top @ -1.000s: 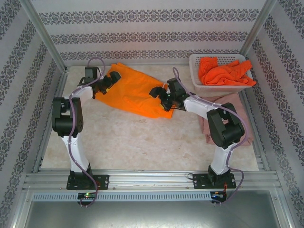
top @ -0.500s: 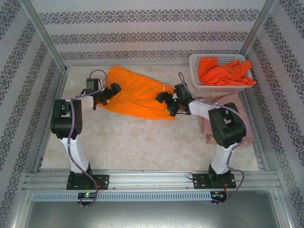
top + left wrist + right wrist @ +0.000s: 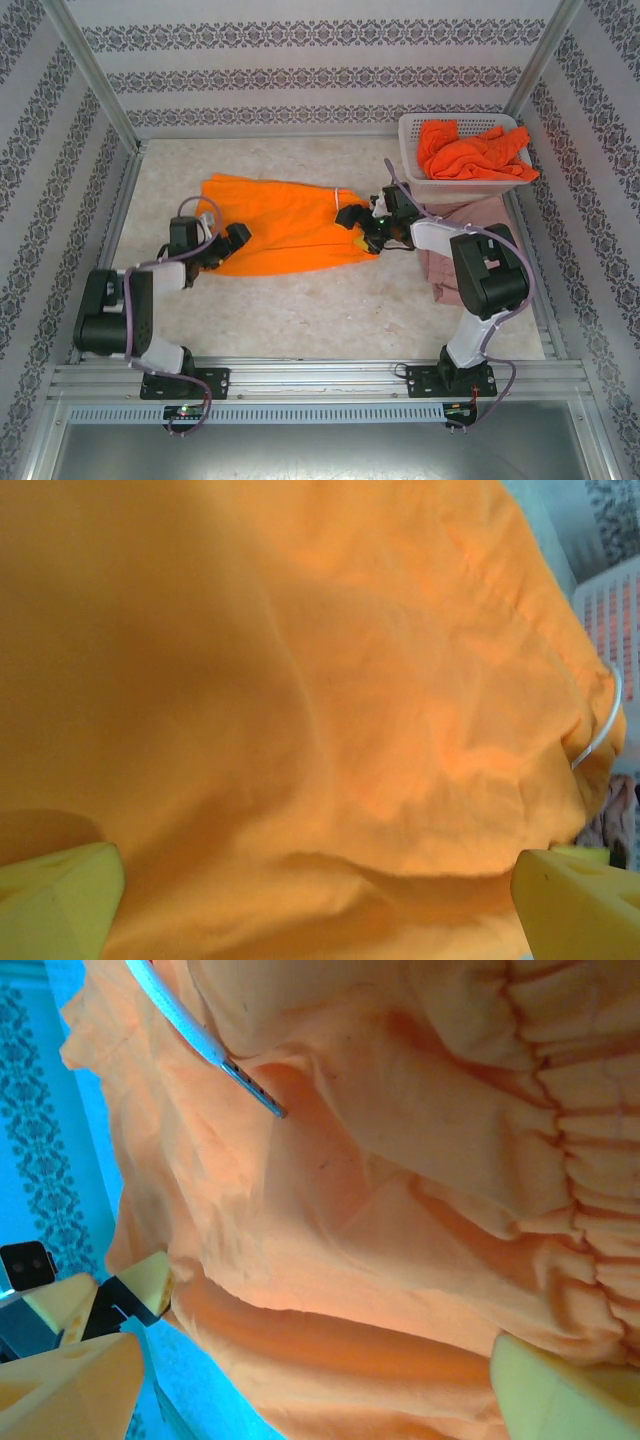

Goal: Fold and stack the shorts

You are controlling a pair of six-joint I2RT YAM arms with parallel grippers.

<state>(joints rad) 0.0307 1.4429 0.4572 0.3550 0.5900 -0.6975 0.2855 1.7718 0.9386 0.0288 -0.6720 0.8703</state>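
The orange shorts (image 3: pixel 290 225) lie spread wide across the middle of the table, their waistband and white drawstring (image 3: pixel 337 195) to the right. My left gripper (image 3: pixel 225 245) sits low at their left end, open, with orange cloth (image 3: pixel 330 700) lying between and beyond its yellow fingertips (image 3: pixel 60 900). At the waistband end my right gripper (image 3: pixel 362 226) is also open, and gathered cloth (image 3: pixel 400 1210) runs across its wide gap. The dusty pink shorts (image 3: pixel 440 270) lie flat at the right, partly under the right arm. The red-orange shorts (image 3: pixel 470 150) sit bunched in the basket.
The white mesh basket (image 3: pixel 460 187) stands at the back right corner, close behind the right gripper. Patterned walls and metal posts close in the table on three sides. Bare tabletop (image 3: pixel 300 320) stretches between the shorts and the arm bases.
Both arms have drawn back toward the near edge, dragging the orange shorts from the back of the table to the middle and stretching them out wider and flatter.
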